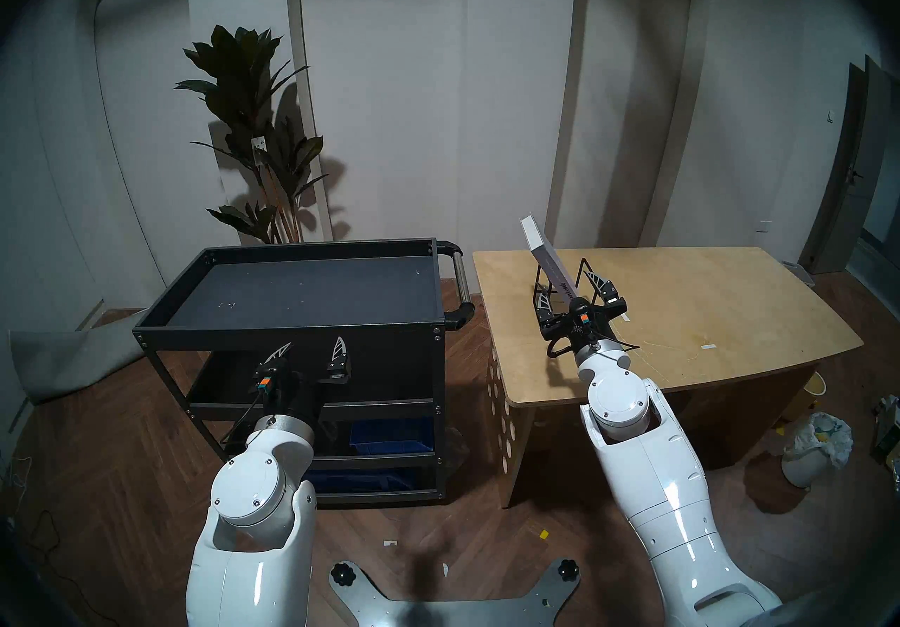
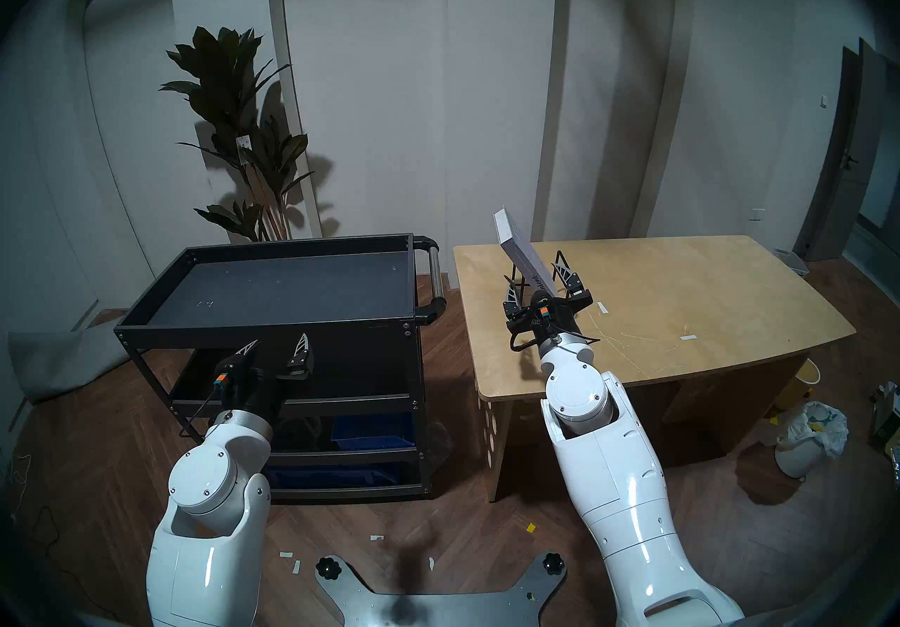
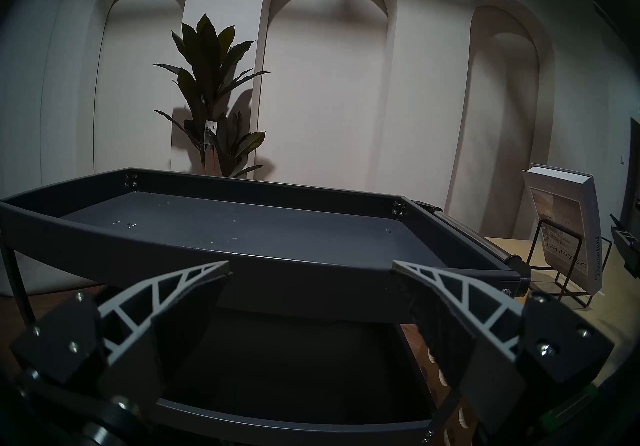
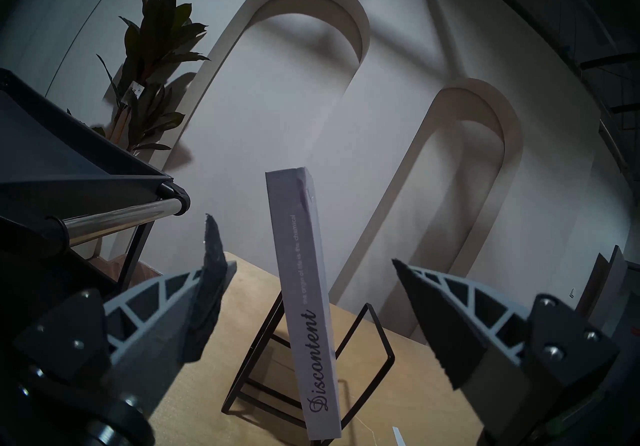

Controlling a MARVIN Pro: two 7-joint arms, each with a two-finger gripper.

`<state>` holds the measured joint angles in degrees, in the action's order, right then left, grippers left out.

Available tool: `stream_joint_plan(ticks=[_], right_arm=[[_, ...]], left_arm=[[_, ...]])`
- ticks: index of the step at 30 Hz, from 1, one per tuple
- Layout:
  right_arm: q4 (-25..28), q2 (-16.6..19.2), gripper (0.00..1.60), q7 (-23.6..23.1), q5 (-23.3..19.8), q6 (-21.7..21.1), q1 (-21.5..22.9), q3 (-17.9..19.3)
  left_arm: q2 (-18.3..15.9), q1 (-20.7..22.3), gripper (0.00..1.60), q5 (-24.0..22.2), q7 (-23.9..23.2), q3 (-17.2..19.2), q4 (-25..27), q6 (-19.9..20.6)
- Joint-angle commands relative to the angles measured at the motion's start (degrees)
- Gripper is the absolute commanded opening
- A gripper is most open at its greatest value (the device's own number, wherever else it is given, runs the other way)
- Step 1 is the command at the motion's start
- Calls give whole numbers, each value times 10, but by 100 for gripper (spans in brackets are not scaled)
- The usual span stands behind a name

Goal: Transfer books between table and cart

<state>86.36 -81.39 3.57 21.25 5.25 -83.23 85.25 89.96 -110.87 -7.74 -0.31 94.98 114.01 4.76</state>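
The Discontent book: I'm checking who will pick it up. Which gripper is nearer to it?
Right. The right gripper is over the table, open, its fingers either side of the book in the wire rack. The left gripper hangs open before the cart, well aside.

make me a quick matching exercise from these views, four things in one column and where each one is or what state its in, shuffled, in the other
Things:
1. book
2. right hand
3. left hand
4. blue bin

Places or states:
A. on a lower shelf of the cart
B. open, in front of the cart, holding nothing
C. leaning in the black wire rack on the table
D. open over the table, one finger on each side of the book's spine

Pairs: 1-C, 2-D, 3-B, 4-A
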Motion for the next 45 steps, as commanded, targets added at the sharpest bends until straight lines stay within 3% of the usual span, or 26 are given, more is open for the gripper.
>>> stream_joint_plan(ticks=[1,24,34,45], right_arm=[[14,15,160,-7,13,-29,10,7],[-92,25,160,-6,44,-27,67,5],[-136,37,160,-1,79,-35,98,-14],[-189,31,160,7,84,-19,137,-23]], left_arm=[[-1,11,160,-2,-2,0,9,3],[3,13,160,-4,2,-2,5,5],[6,7,160,-3,7,1,10,4],[10,2,160,-1,15,-1,13,1]])
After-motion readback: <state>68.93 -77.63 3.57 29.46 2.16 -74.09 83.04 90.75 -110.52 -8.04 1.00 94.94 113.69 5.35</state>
